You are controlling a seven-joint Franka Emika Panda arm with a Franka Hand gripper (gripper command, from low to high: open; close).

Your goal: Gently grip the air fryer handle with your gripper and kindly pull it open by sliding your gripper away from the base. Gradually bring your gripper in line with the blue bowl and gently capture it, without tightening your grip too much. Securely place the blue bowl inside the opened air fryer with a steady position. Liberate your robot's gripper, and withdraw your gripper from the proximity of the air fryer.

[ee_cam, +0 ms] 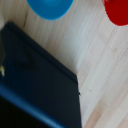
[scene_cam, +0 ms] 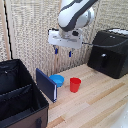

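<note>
Two views on this one. Nearest in the exterior view, down at seven o'clock, sits the black fabric case (scene_cam: 17, 97), open-topped with dividers showing. Leaning against its right edge is the flat dark-blue panel (scene_cam: 46, 84), standing tilted on the wooden table (scene_cam: 95, 100). Just behind the panel, near the centre of the picture, there's the blue bowl (scene_cam: 57, 80), upright on the table, its left side tucked behind the panel. Just beside it, at its three o'clock and apart from it, stands the red cup (scene_cam: 75, 84).

Up above hangs the gripper (scene_cam: 63, 51), well clear of the bowl, blue-tipped fingers (scene_cam: 56, 50) spread apart with nothing between them.

Farther back, at two o'clock, the air fryer (scene_cam: 110, 52) rests on the table, the air fryer handle (scene_cam: 103, 61) facing forward, drawer looking shut.

The wrist view shows panel, bowl and cup from overhead.
</note>
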